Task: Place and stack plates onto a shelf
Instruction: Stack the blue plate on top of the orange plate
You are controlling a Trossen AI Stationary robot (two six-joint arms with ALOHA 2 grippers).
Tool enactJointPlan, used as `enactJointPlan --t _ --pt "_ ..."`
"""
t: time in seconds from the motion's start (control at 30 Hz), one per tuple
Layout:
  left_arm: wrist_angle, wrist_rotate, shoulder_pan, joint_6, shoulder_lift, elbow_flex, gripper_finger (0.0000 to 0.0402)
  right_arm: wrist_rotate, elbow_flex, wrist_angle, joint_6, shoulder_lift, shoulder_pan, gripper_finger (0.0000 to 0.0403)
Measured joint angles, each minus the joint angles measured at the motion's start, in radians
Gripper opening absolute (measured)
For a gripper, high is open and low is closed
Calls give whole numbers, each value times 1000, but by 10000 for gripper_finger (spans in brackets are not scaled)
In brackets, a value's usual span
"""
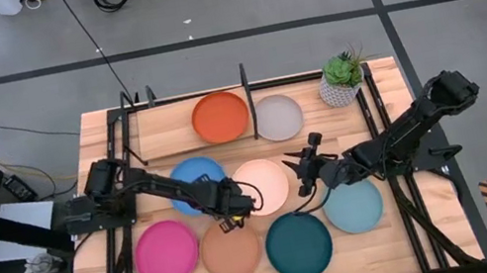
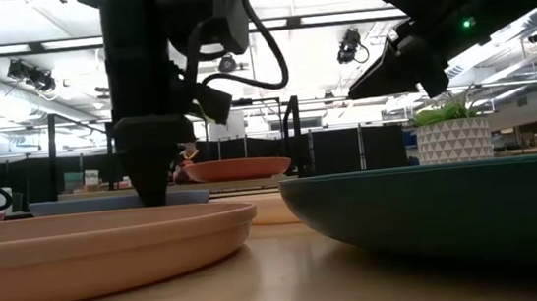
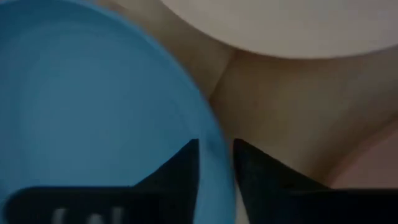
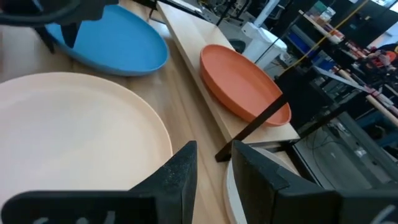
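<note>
Plates, high view: rust-orange plate (image 1: 220, 116) sits on the shelf (image 1: 162, 131) toward 12 o'clock. Seven remain on the surface (image 1: 412, 237): grey plate, blue plate (image 1: 192, 174), cream plate (image 1: 266, 181), pink plate (image 1: 166, 253), peach plate (image 1: 230, 250), dark teal plate (image 1: 298, 244), light blue plate (image 1: 355, 207). Left tool (image 1: 233, 209) is at the blue plate's 4 o'clock edge; right tool (image 1: 302, 172) is at the cream plate's 3 o'clock edge. A potted plant (image 1: 342, 78) stands on the surface, well to the shelf's 3 o'clock side.

Low view: left arm column drops to the surface behind the peach plate; right arm hangs raised above the dark teal plate.

Left wrist view: dark fingers (image 3: 180, 168) straddle the blue rim, closing distance small; closing on the blue plate, by my reading.

Right wrist view: fingers (image 4: 183, 168) stand apart, released, nothing between them, beside the cream plate.

Step in hand, judged: pickup of the blue plate for shelving. Next move calls for a level lift clear of the neighbouring plates, then travel toward 12 o'clock onto the shelf.
</note>
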Motion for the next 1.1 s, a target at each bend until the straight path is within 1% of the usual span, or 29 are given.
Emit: enactJointPlan --t 0.07,0.13,0.17,0.3,0.4,0.47,0.53,0.6,0.67,0.7,0.8,0.9,1.0,1.1 --pt "-37 7 1 16 -8 14 52 -7 0 -1 2 0 -3 107" --pt "-80 47 2 30 -18 33 19 -7 0 -1 3 0 -3 107" --pt "-98 60 3 44 -21 49 14 -7 0 -2 6 0 -4 107" --pt "-182 161 3 68 -74 137 17 -8 -1 -2 14 0 -3 107" --pt "-259 182 2 82 -103 232 16 -18 -10 4 16 0 -3 107" --pt "-319 153 2 114 -123 305 15 -22 -15 8 18 0 -3 107" --pt "-371 103 4 160 -132 374 15 -23 -19 17 20 0 -3 107" --pt "-407 38 14 223 -129 432 14 -23 -23 21 21 0 -3 107" --pt "-420 -16 33 309 -129 464 14 -25 -23 25 22 0 -3 107" --pt "-416 -40 47 368 -131 465 14 -25 -23 25 22 0 -3 107" --pt "-407 -66 98 538 -124 455 14 -25 -23 26 25 0 -3 107" --pt "-355 -69 160 717 -121 404 13 -26 -23 25 29 0 -3 107" --pt "-282 -73 232 840 -120 334 13 -30 -23 22 34 0 -3 107" --pt "-230 -81 309 925 -120 276 13 -35 -24 22 37 0 -3 107"
